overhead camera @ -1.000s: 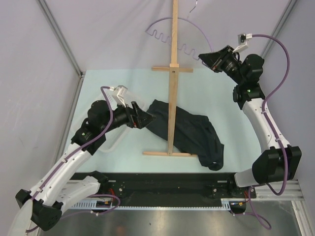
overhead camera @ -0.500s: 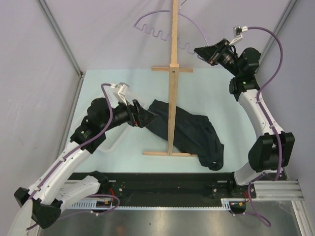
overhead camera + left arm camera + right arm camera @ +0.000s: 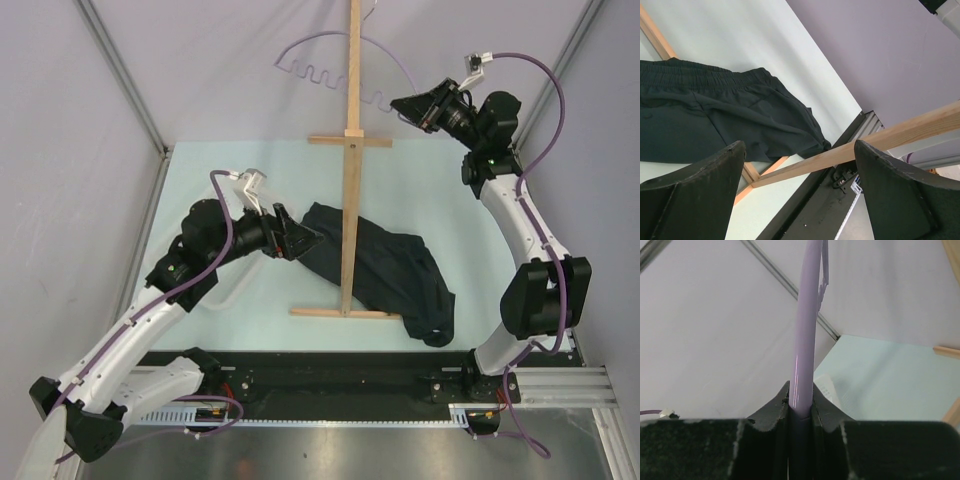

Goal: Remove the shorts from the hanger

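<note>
Already the shorts [image 3: 390, 270] lay off the hanger [image 3: 318, 38], flat on the table [image 3: 250, 170] by the wooden stand [image 3: 350, 190]. Their long axis ran diagonally, far-left to near-right. Removal looked essentially done, with only letting go left. The bare hanger sat high, its wavy bar running left to right, and the right gripper [image 3: 402, 104] pinched its right end. The left gripper [image 3: 310, 240] gaped wide and empty just beside the shorts' far-left end.

Black shorts [image 3: 395, 272] by the black left gripper [image 3: 308, 240], lilac hanger [image 3: 805, 315] in the black right gripper [image 3: 401, 104], tan stand [image 3: 350, 200], mint table [image 3: 240, 165].
</note>
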Available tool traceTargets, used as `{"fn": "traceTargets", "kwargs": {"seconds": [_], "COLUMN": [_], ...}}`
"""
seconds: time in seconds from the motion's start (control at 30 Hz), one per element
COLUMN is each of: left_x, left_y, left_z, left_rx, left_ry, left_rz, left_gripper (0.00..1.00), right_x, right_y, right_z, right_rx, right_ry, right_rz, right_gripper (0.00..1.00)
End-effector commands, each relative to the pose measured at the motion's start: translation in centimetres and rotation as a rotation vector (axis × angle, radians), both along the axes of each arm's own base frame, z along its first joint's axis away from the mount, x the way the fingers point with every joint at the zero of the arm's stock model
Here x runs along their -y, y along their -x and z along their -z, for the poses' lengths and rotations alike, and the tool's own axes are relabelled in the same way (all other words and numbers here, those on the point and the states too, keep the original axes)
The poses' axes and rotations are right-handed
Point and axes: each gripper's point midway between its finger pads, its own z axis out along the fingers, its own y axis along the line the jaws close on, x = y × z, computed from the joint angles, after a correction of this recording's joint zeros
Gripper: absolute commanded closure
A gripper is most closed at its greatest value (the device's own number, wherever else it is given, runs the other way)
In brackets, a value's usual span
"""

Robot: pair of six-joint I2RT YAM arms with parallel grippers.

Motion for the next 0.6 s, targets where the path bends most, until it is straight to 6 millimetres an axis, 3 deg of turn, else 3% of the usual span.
{"fn": "traceTargets", "kwargs": {"seconds": [0.0, 0.3, 0.57], "left_x": [0.1, 0.0, 0.0], "left_y": [0.0, 0.2, 0.2], "left_z": [-2.1, -2.1, -2.1], "left_rx": [0.061, 0.064, 0.064], "left_ry": [0.018, 0.02, 0.022], "left_rz": [0.006, 0.006, 0.006], "left_gripper": [0.06, 0.06, 0.06], "right_x": [1.6, 1.3, 0.2], "right_y": [1.4, 2.6, 2.9], "right_z": [-5.2, -7.6, -7.7], "right_rx": [0.142, 0.204, 0.214], "right_ry": [0.007, 0.016, 0.016], "right_rz": [0.107, 0.111, 0.078], "right_gripper": [1.0, 1.0, 1.0]}}
